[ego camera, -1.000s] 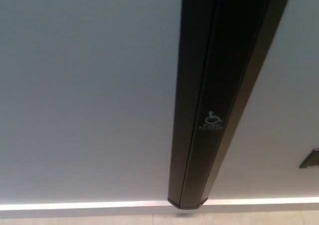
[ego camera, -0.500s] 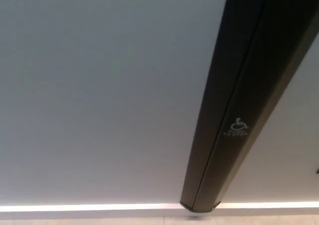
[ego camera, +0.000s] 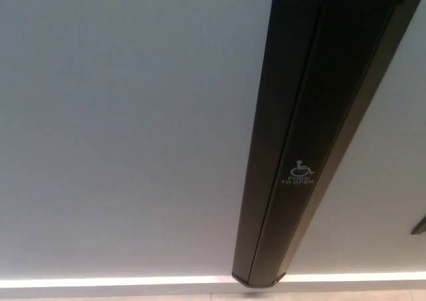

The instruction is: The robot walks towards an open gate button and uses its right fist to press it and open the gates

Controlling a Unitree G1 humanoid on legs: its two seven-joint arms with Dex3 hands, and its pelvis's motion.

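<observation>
Button [ego camera: 301, 173]: a tall dark post bearing a white wheelchair symbol and the words "push to open" fills the right half of the head view, running from the top edge down to a lit strip [ego camera: 113, 282] at the foot of a pale wall [ego camera: 120, 128]. Neither hand of the robot shows, so nothing can be said of the right fist's fingers or of where the post stands relative to it; the symbol sits low on the post, right of the picture's centre. A small dark fitting [ego camera: 419, 226] cuts in at the right edge.

As a judgement, the approach looks nearly done, the post being close and large in view, while the press itself is not yet begun and no gate is seen opening. The right arm has yet to rise into frame.

Against the picture half a second earlier, the whole scene has slid: the post sits further left and more upright, which reads as camera movement, not the post's.
</observation>
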